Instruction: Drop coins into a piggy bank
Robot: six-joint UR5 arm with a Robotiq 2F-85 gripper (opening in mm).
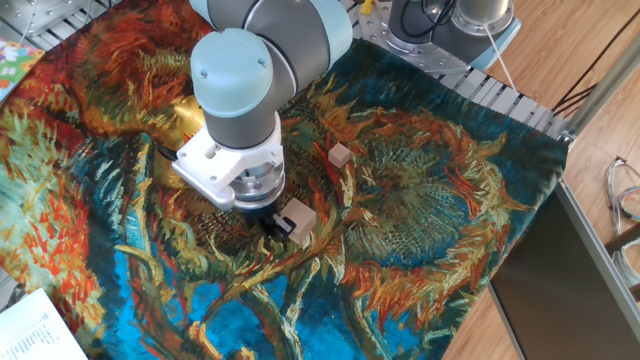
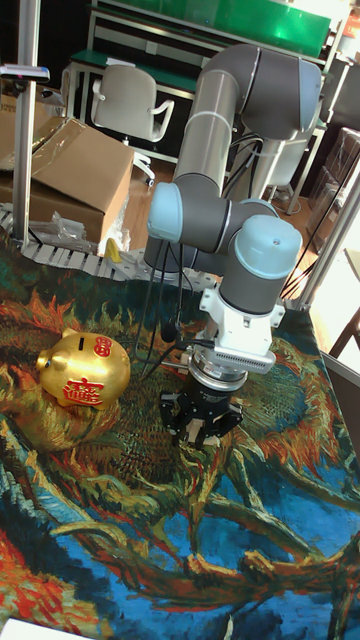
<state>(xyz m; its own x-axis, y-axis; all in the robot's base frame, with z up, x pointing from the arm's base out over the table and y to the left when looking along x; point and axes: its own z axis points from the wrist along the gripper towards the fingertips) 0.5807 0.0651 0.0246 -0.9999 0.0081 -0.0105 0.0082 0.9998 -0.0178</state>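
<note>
The shiny gold piggy bank (image 2: 82, 368) with red markings stands on the painted cloth, left of the arm; in the fixed view only a gold sliver (image 1: 187, 112) shows behind the wrist. No coins show in either view. My gripper (image 1: 281, 223) is low over the cloth, its black fingers (image 2: 186, 424) pointing down, well right of the bank. A pale wooden cube (image 1: 299, 217) sits right against the fingertips. The arm hides the gap between the jaws, so whether they hold the cube is unclear.
A second, smaller wooden cube (image 1: 340, 154) lies farther back on the cloth. A cardboard box (image 2: 70, 180) and a chair (image 2: 125, 100) stand beyond the table. A paper sheet (image 1: 35, 330) lies at the front left corner.
</note>
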